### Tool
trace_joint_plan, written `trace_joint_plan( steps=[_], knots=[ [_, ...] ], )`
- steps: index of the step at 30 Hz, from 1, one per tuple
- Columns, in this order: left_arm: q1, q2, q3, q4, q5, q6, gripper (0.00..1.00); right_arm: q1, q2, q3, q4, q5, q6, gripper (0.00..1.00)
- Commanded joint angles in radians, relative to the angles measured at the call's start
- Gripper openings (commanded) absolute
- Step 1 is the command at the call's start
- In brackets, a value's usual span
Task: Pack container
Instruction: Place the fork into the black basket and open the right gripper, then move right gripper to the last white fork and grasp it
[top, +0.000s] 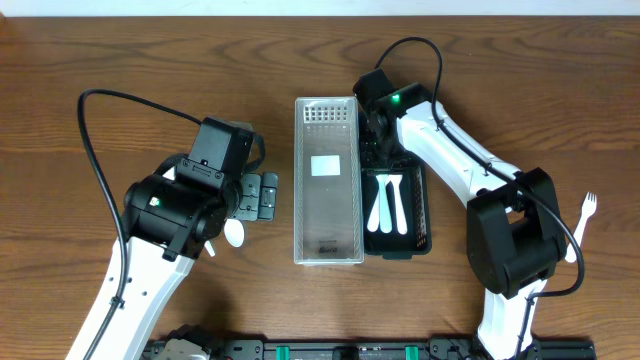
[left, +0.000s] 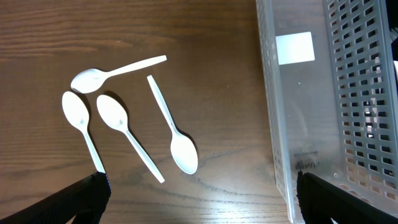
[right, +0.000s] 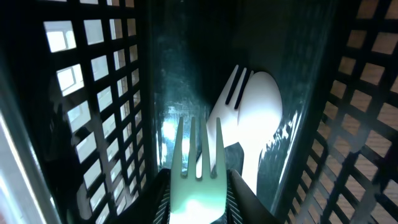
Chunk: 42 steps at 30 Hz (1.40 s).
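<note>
The right gripper is pinched narrowly on the handle of a white plastic fork, down inside the black plastic mesh container. The fork's tines point along the container's length, towards a white plastic spoon lying on its floor just ahead, so I'd say it only needs letting go. The left gripper hangs wide open, holding nothing, over four loose white spoons on the wooden worktop, beside the clear plastic bin; that arm is the nearer to them
</note>
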Motion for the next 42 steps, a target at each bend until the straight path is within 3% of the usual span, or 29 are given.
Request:
trace_joint_plan(
  steps=[1,8,14,20,25,32,42],
  knots=[
    [0.002,0.004,0.001,-0.003,-0.012,-0.009,0.98,0.006,-0.013,0.011,0.003,0.013,-0.002,0.27],
    [0.002,0.005,0.001,-0.003,-0.012,-0.009,0.98,-0.045,-0.072,0.196,-0.091,0.014,-0.054,0.71],
    [0.002,0.004,0.001,-0.003,-0.012,-0.009,0.98,-0.198,-0.205,0.397,-0.243,0.014,-0.048,0.71],
    [0.002,0.005,0.000,-0.003,-0.012,-0.009,0.98,-0.488,-0.355,0.407,-0.374,0.071,-0.015,0.75],
    [0.001,0.005,0.000,-0.003,-0.012,-0.009,0.98,-0.741,-0.359,0.381,-0.433,0.070,-0.077,0.81],
    [0.002,0.005,0.000,-0.003,-0.012,-0.009,0.98,-0.981,-0.350,0.126,-0.274,0.069,-0.206,0.89],
    [0.002,0.005,0.000,-0.003,-0.012,-0.009,0.98,-1.123,-0.350,-0.216,0.042,0.069,-0.356,0.95]
  ],
)
